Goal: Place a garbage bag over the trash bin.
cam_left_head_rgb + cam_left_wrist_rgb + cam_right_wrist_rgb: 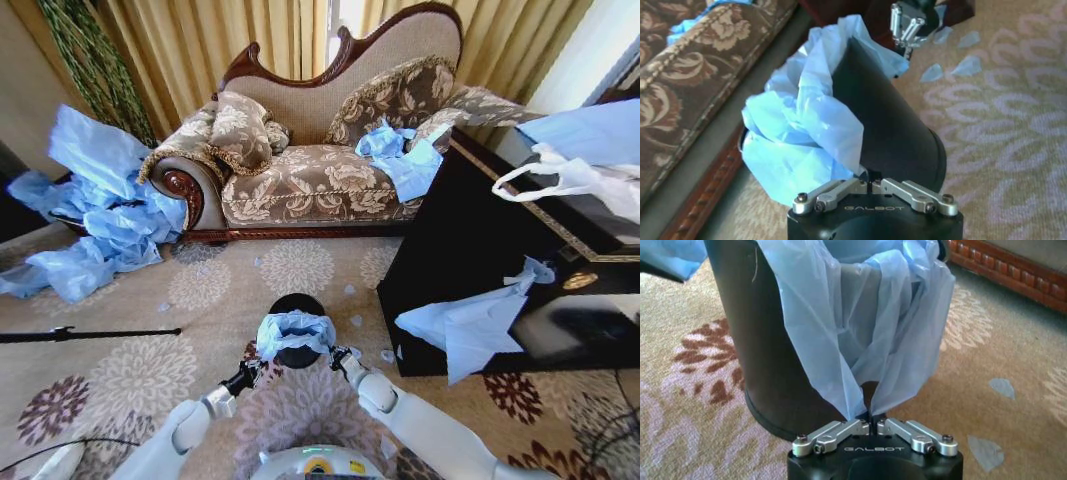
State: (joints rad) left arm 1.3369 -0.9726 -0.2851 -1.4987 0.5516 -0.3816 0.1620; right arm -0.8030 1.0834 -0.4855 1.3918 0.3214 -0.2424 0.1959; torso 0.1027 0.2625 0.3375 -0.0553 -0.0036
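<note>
**On the floral carpet, bag draped over bin**

Before the sofa (320,150) stands the glossy black cylindrical trash bin (297,352), its mouth covered by the crinkly, translucent light-blue garbage bag (294,332). Left gripper (251,373) and right gripper (340,358) each pinch the bag's edge (blue scraps litter the carpet (150,370)).

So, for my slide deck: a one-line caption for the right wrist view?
Right gripper pinching the blue garbage bag draped over the black trash bin.

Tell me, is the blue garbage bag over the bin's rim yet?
Partly: the garbage bag drapes over the trash bin, bunched, both grippers pinching its edges.
</note>
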